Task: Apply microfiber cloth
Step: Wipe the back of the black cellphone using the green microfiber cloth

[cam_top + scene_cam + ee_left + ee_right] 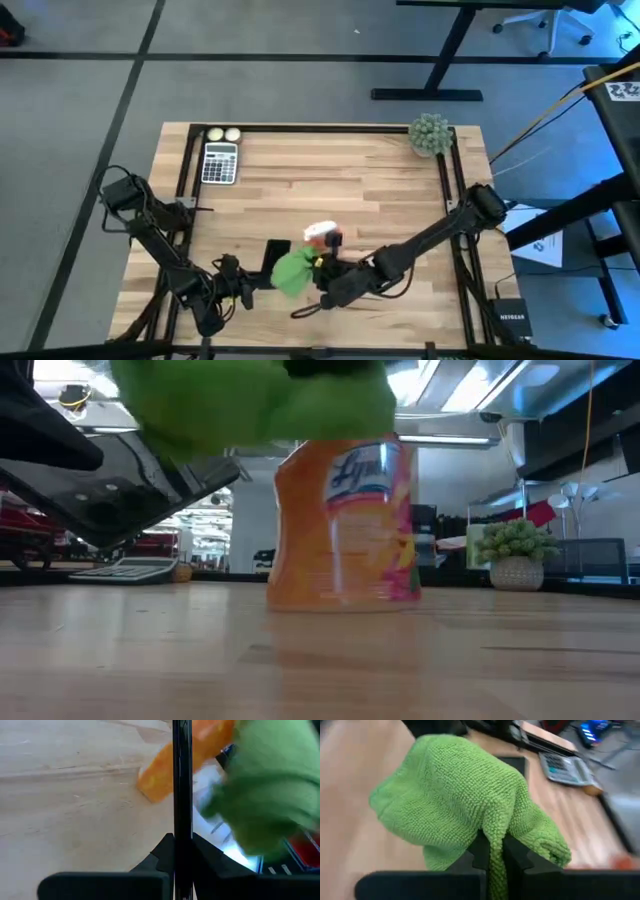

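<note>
Right gripper (491, 851) pinched tight on a fold of the microfiber cloth (465, 800), cloth bunched and draped over the fingers, held up off the table (380, 190) near the front edge. Left gripper (182, 852) clamped on the black phone (182, 780), gripped by its thin edge, standing just beside the cloth. Orange Lysol bottle (345, 525) close behind both. Calculator (219, 162) and small potted plant (430, 133) well apart at the far edge. Likely risks: cloth held only by one fold, so could slip out when pressed on the phone; wiping force could twist the phone in its narrow edge grip; swinging cloth or arm could knock the bottle. Cloth bunched, no clean long axis; in the high view, bulk spreads from the right gripper toward the left arm, loose end hanging down.
</note>
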Controlling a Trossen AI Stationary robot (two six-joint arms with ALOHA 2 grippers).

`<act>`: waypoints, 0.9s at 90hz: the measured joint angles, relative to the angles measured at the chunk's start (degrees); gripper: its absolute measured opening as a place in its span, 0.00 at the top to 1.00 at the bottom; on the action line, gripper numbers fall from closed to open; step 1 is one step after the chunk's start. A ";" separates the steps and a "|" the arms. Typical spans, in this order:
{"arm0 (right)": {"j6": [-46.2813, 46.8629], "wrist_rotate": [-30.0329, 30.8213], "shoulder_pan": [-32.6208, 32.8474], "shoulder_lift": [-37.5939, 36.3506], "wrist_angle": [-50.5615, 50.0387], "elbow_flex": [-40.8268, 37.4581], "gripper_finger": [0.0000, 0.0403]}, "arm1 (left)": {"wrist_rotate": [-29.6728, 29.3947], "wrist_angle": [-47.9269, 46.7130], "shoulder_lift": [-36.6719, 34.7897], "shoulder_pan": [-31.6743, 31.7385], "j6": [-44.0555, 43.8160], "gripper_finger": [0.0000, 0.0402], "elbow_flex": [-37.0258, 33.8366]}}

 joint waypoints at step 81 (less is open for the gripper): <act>-5.24 -9.89 -2.48 8.46 14.87 -0.20 0.99 | 2.03 12.59 2.60 3.69 8.21 0.96 -0.02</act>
